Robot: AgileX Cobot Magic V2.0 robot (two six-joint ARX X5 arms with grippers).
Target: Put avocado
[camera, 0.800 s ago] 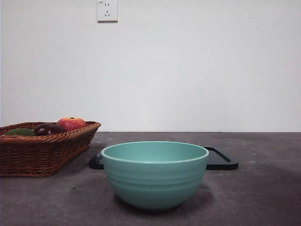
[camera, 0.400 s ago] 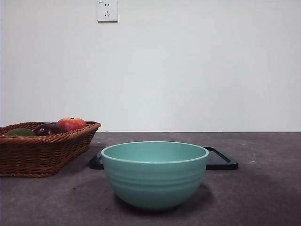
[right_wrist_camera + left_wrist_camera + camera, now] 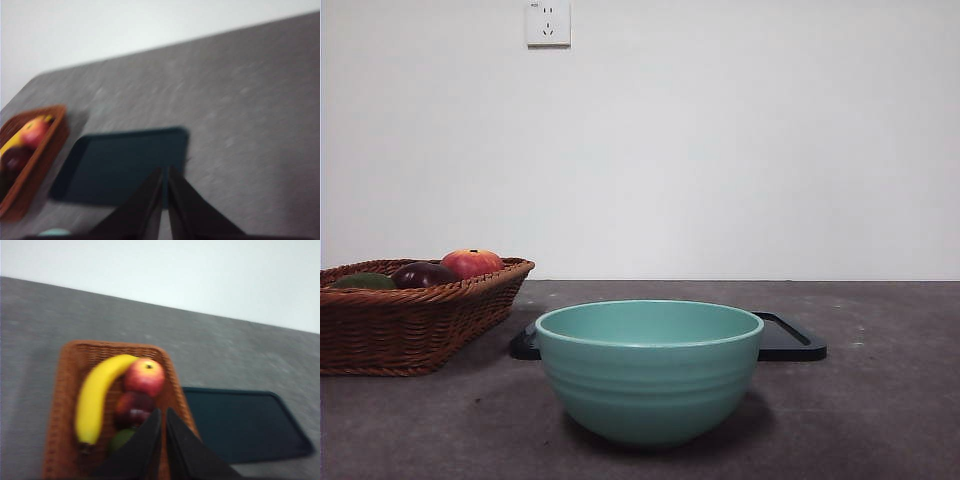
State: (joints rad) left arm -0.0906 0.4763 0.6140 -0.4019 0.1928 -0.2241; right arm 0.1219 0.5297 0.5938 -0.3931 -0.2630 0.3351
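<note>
Avocado (image 3: 363, 281): dull dark green, smooth-skinned, lying at one end of the wicker basket (image 3: 415, 330) just beside a dark purple fruit (image 3: 422, 274), with a red-orange apple-like fruit (image 3: 472, 262) next along and a banana (image 3: 96, 395) alongside; from the left wrist only a green sliver of it shows past the jaws. Left gripper (image 3: 162, 412) hangs above the basket, jaws clenched together on nothing; right gripper (image 3: 164, 171) hangs over the black tray (image 3: 125, 162), jaws likewise pressed together, empty. On the grey worktop (image 3: 880, 400), a teal bowl (image 3: 649, 370) stands in front of the tray, apart from the basket.
</note>
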